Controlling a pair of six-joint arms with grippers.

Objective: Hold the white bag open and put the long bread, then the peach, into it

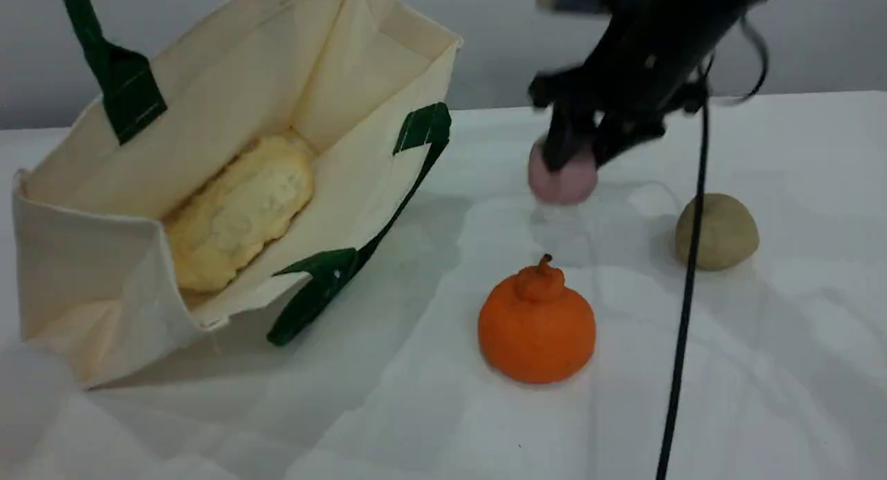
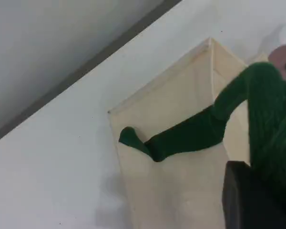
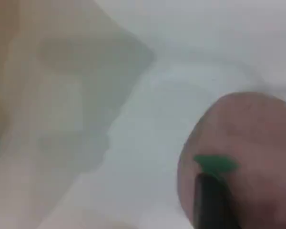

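The white bag (image 1: 83,258) stands open at the left, its far green handle (image 1: 86,23) pulled up out of the top of the scene view. In the left wrist view that handle (image 2: 267,119) runs into my left gripper (image 2: 269,186), which is shut on it. The long bread (image 1: 239,210) lies inside the bag, pale bumpy side up. My right gripper (image 1: 572,147) is shut on the pink peach (image 1: 563,181) right of the bag, just over the table. The right wrist view shows one dark fingertip (image 3: 212,200) against the peach (image 3: 248,138) by its green leaf mark.
An orange fruit with a stem knob (image 1: 537,324) sits in front of the peach. A round beige lump (image 1: 717,232) lies to the right. A black cable (image 1: 682,327) hangs down past the lump. The bag's near handle (image 1: 346,265) droops onto the table.
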